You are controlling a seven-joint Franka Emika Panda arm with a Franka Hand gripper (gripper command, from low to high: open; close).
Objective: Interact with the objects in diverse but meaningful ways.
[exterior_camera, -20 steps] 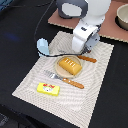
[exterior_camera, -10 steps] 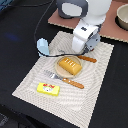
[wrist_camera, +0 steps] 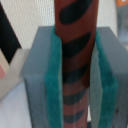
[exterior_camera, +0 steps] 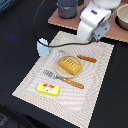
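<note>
Exterior view, read from its left: one light blue carton [exterior_camera: 42,46] stands at the placemat's [exterior_camera: 100,75] far corner, with a cable running up from beside it. One yellow block [exterior_camera: 48,89] lies near the mat's near edge. One fork [exterior_camera: 63,80] with an orange handle lies between the block and the bread. One orange-brown scored loaf [exterior_camera: 70,65] sits on a small round plate [exterior_camera: 60,71] at the mat's middle. One thin orange-brown stick-like piece [exterior_camera: 87,59] lies just beside the loaf, toward this view's right. A grey pot and a beige bowl stand on the board behind: the pot at centre, the bowl at the right edge.

Wrist view shows the claw [wrist_camera: 75,80] narrowed onto one red-brown sausage [wrist_camera: 76,55], striped dark, upright between the two green pads [wrist_camera: 54,80], both touching it.
</note>
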